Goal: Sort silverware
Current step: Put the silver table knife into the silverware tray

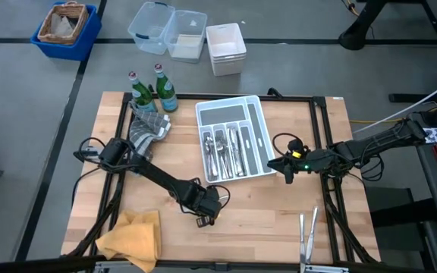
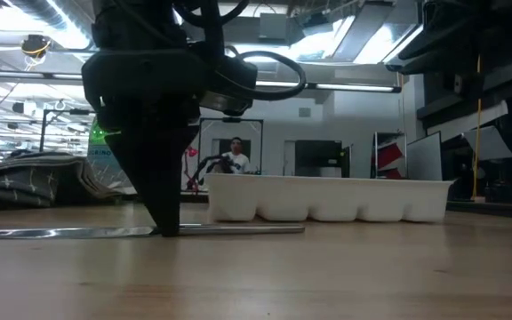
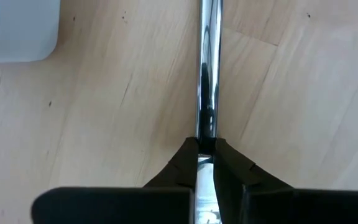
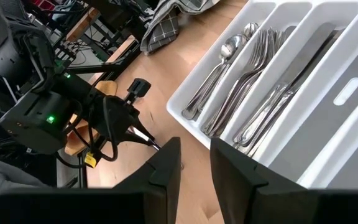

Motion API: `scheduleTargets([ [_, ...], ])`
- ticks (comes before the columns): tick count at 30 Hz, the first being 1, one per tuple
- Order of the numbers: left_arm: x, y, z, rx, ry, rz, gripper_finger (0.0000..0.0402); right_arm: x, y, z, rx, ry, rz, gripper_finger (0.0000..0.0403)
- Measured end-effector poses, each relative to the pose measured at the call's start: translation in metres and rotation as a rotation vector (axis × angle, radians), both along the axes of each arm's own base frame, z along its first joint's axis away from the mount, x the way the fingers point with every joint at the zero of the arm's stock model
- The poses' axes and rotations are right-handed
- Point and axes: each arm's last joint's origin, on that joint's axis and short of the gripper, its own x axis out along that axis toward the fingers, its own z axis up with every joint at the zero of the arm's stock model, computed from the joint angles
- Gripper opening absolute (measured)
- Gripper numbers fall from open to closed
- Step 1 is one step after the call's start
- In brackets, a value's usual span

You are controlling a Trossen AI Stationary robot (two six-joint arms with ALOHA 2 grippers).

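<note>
polished steel on pale wood: the left pincer [image 3: 205, 163] stands over one slim piece of silverware [image 3: 207, 74] lying flat on the surface [image 1: 264, 212], its fingertips drawn in against the handle and seemingly pinching it, just in front of the white tray [image 1: 258, 133] where sorted forks, spoons and knives [image 4: 253, 74] lie. which kind this piece is cannot be made out. the lift would go best straight up with the grip centred, so the piece stays level before it swings to its compartment. the right pincer [image 4: 194, 163] waits spread beside the tray's right edge.
</note>
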Motion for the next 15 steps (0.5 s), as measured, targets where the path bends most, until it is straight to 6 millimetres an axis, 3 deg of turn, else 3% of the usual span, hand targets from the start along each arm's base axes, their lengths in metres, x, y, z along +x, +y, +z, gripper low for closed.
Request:
scheduleTargets([
  [15, 0.008, 0.002, 0.027, -0.036, -0.069, -0.014, 0.0002, 0.0, 0.0, 0.0, 0.0, 0.003, 0.001, 0.009],
])
